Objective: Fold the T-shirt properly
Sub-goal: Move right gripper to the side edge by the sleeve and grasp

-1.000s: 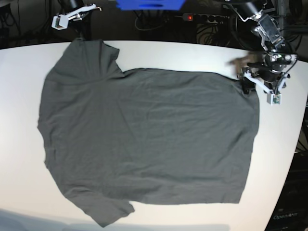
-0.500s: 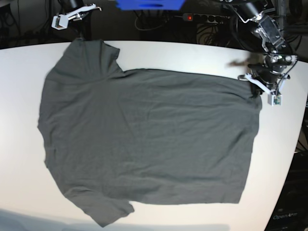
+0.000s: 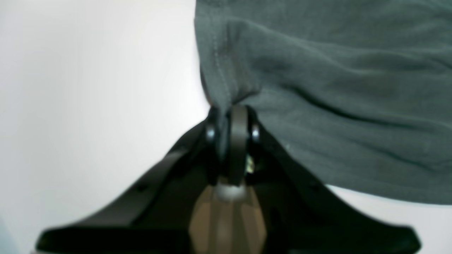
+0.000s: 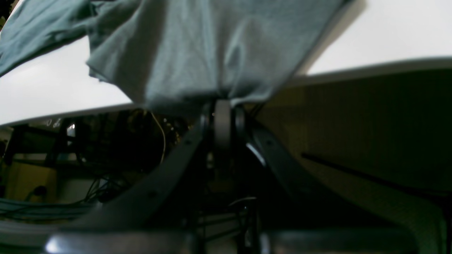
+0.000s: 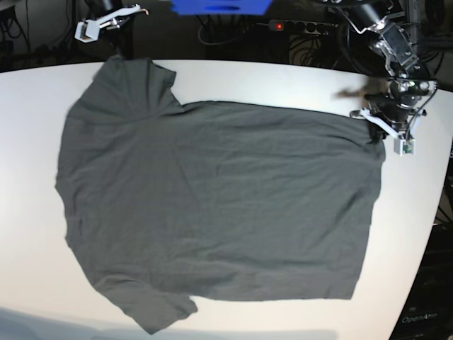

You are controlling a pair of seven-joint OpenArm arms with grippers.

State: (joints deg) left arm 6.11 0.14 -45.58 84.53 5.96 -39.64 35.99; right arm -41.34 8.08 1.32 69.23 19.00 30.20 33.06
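On top of the white table (image 5: 32, 212): 1 dark grey T-shirt (image 5: 212, 205), spread flat. 2 grippers. Left gripper (image 3: 229, 116) at far right corner, clamped on the hem. Right gripper (image 4: 220, 106) at far left, pinching a sleeve over the table edge, which both the wrist cam and base view show.

White table (image 5: 283, 78); dark cabling behind, perhaps a power strip (image 5: 297, 27).

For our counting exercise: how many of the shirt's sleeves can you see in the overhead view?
2. One sleeve lies at the table's far edge, upper left; the other sleeve lies at the near edge, lower left. Both belong to the T-shirt; none seems hidden.
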